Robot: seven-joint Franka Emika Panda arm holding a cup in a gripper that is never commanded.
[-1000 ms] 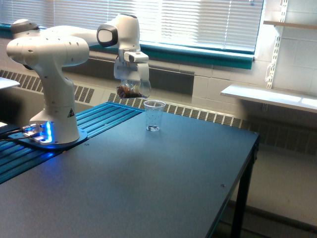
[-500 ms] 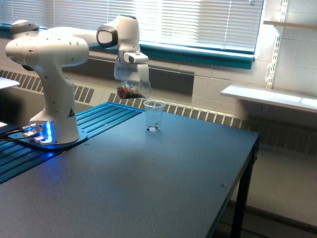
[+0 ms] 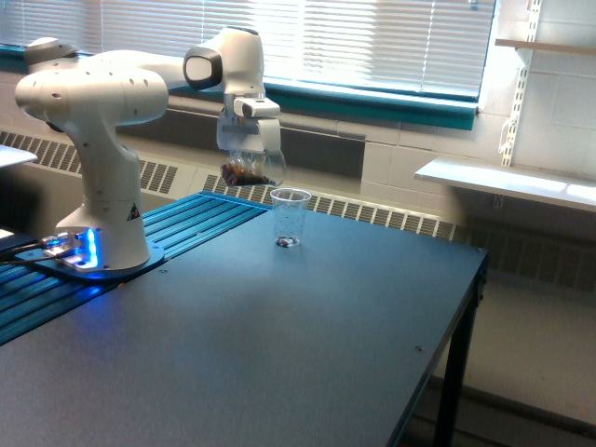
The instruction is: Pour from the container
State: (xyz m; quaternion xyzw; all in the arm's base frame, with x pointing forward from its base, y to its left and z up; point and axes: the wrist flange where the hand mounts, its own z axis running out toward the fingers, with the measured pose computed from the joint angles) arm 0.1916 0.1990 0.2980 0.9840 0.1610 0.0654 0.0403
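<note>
Tilting slowly suits this pour: the hand (image 3: 248, 140) grips the clear rounded container (image 3: 250, 166) of brown bits, poised above-left of the small clear tapered cup (image 3: 291, 217) on the dark surface (image 3: 279, 345).

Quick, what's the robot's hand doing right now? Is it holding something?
Gripper: closed on the container, a clear vessel with brown bits inside, held in the air just above and beside the small cup.

Daylight comes through closed white blinds (image 3: 372, 42) above a teal windowsill (image 3: 391, 104). Below runs a white block wall (image 3: 410, 177) with a radiator grille (image 3: 391, 219). White shelves (image 3: 507, 182) hang on wall rails at the exterior view's right, behind the dark table (image 3: 279, 354).
</note>
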